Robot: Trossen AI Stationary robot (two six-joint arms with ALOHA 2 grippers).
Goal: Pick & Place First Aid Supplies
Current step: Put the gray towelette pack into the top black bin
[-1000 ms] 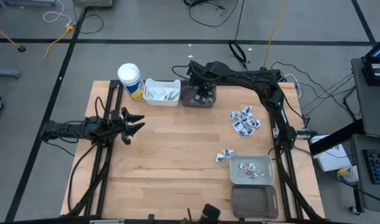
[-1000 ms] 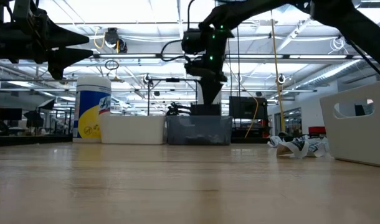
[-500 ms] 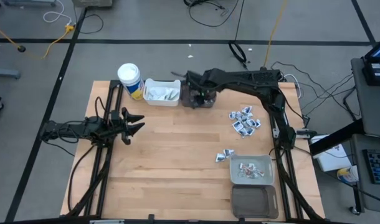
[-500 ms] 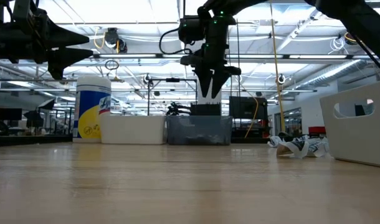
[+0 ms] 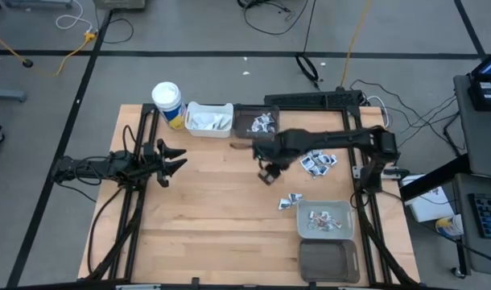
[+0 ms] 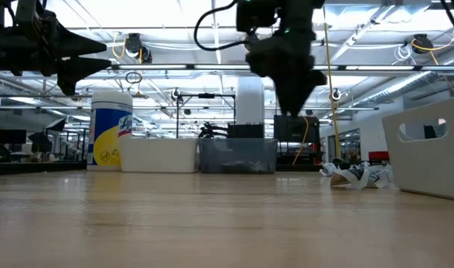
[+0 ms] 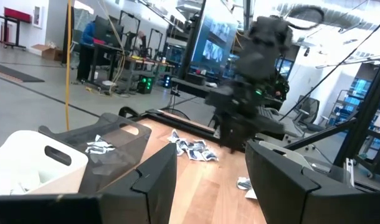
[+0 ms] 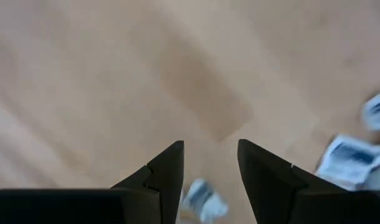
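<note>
The first aid supplies are small white packets with dark print. A cluster [image 5: 316, 158] lies on the wood at the right, and two more [image 5: 291, 201] lie nearer the front. My right gripper [image 5: 266, 175] hangs over the table's middle, left of the cluster, pointing down and open with nothing between its fingers [image 8: 210, 163]. Blurred packets [image 8: 349, 158] lie on the wood below and beside it. My left gripper [image 5: 178, 159] waits open above the table's left side [image 7: 209, 174].
Along the far edge stand a white canister [image 5: 167, 103], a white bin [image 5: 208, 119] of white sachets and a dark bin [image 5: 257, 122] holding packets. A grey bin [image 5: 326, 219] with packets and a dark tray [image 5: 328, 259] sit at the front right. Bare wood spans the middle.
My right gripper has swung from over the dark bin at the far edge toward the table's middle and near side, closer to the packet cluster, rolling its wrist as it went. It has stayed open. The dark bin now shows uncovered.
</note>
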